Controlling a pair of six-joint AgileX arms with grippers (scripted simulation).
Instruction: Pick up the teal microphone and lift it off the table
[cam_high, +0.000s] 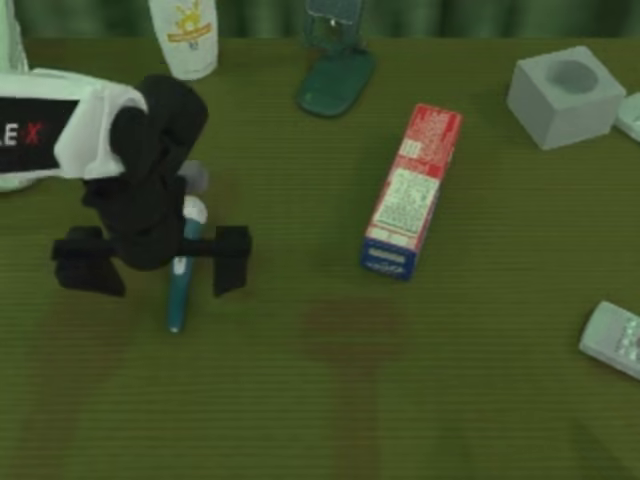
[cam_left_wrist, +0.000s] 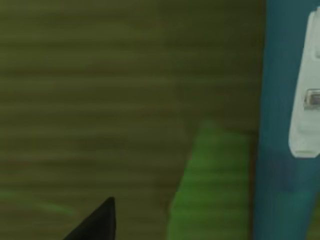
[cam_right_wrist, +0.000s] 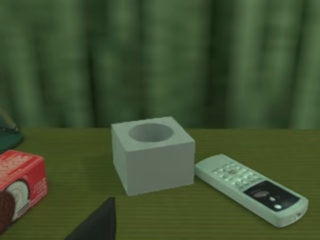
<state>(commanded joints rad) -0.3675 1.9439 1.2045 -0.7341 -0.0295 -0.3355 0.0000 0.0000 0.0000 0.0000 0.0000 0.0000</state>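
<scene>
The teal microphone (cam_high: 181, 272) lies flat on the table (cam_high: 450, 400) at the left, its white head (cam_high: 194, 210) pointing to the far side. My left gripper (cam_high: 160, 262) hangs low over it, open, with one black finger (cam_high: 232, 258) on each side of the handle and clear gaps between. In the left wrist view the teal handle (cam_left_wrist: 282, 150) with its white switch patch (cam_left_wrist: 307, 100) fills one edge, and one fingertip (cam_left_wrist: 102, 220) shows. My right arm is out of the top view; its gripper (cam_right_wrist: 142, 225) is open above the cloth, with one fingertip (cam_right_wrist: 102, 222) showing.
A red box (cam_high: 410, 190) lies mid-table. A dark green stand (cam_high: 335, 80) and a white bottle (cam_high: 185, 35) stand at the back. A grey block with a round hole (cam_high: 565, 95) is at the back right, and a pale remote (cam_high: 615, 338) lies at the right edge.
</scene>
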